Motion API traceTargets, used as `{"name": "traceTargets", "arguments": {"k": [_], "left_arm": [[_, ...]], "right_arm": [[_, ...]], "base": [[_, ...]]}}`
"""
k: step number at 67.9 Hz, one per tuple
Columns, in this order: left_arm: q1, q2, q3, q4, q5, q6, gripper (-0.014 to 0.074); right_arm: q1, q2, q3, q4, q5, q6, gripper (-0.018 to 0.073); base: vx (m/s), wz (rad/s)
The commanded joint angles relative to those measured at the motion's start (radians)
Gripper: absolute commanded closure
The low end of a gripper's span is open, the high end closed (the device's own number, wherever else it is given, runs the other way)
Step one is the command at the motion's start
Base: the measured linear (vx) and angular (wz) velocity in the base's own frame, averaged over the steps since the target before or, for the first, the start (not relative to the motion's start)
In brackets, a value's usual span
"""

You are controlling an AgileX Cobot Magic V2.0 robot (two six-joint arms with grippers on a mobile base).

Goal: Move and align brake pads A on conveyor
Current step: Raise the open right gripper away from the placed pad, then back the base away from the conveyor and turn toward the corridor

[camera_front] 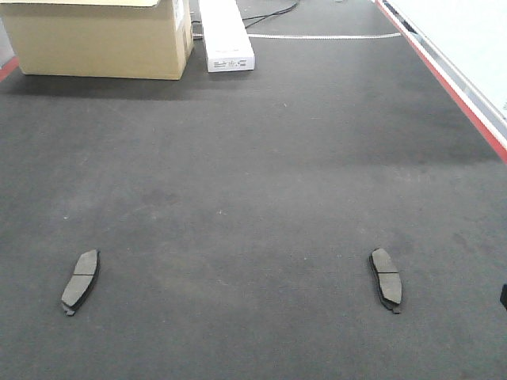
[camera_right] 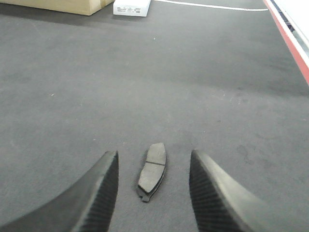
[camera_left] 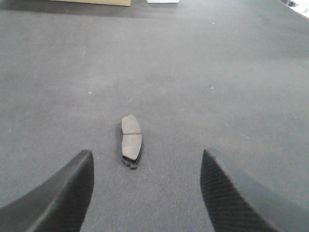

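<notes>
Brake pads lie flat on the conveyor [camera_front: 253, 198] in the front view, the left pad [camera_front: 81, 281] and the right pad [camera_front: 386, 279] near the front and well apart. At the far end a cardboard box [camera_front: 103, 39] stands beside a long white box [camera_front: 226, 36]; what either holds is hidden.

Left wrist view: the left pincer [camera_left: 147, 154] is spread wide, with the left pad [camera_left: 131, 142] just ahead, untouched.

Right wrist view: the right pincer [camera_right: 153, 155] stands apart, the right pad [camera_right: 152, 171] well beyond and below its fingers, touching neither.
</notes>
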Motion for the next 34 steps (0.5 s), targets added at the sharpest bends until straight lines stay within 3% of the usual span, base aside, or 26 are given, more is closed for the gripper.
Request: {"name": "traceTargets", "arguments": {"k": [1,34], "left_arm": [[-0.003,0.015,-0.022,-0.008,-0.064,-0.002,0.0136],[-0.003,0.015,-0.022,-0.008,-0.063,-0.002,0.0136]], "right_arm": [[-0.004,0.008,-0.027,0.003,-0.074,-0.004,0.0233],[-0.004,0.008,-0.027,0.003,-0.076,-0.004,0.0233]], "base": [[-0.05,0.03],[-0.19,0.05]]}}
